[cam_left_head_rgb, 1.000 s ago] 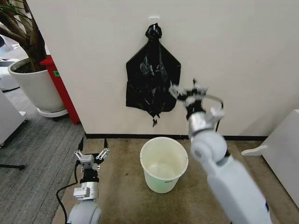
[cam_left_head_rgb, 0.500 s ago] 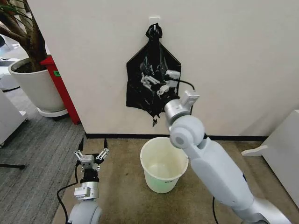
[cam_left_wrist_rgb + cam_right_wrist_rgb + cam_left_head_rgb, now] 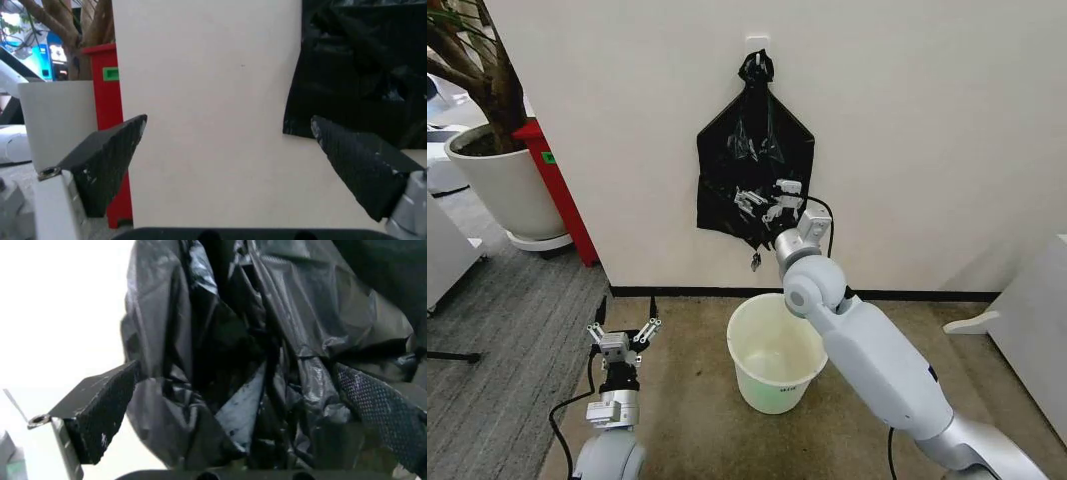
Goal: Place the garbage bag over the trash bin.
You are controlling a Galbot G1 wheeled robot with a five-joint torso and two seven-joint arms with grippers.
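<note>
Head view: garbage bag (image 3: 752, 165) hanging flat on the wall from a hook (image 3: 757, 43), knotted at the top, directly above the trash bin (image 3: 778, 351), which stands on the floor just before the wall's foot. Right end effector (image 3: 765, 203) raised against the lower part of the bag, fingers spread. Left end effector (image 3: 623, 337) low over the floor to the left of the bin, fingers apart, holding nothing.

Left wrist view: left end effector (image 3: 227, 150) open, facing the wall corner, bag (image 3: 363, 65) off to one side, red panel (image 3: 110, 130) and planter (image 3: 57, 120) beyond.

Right wrist view: right end effector (image 3: 247, 405) open with crinkled bag (image 3: 267, 340) folds between the spread fingers
</note>
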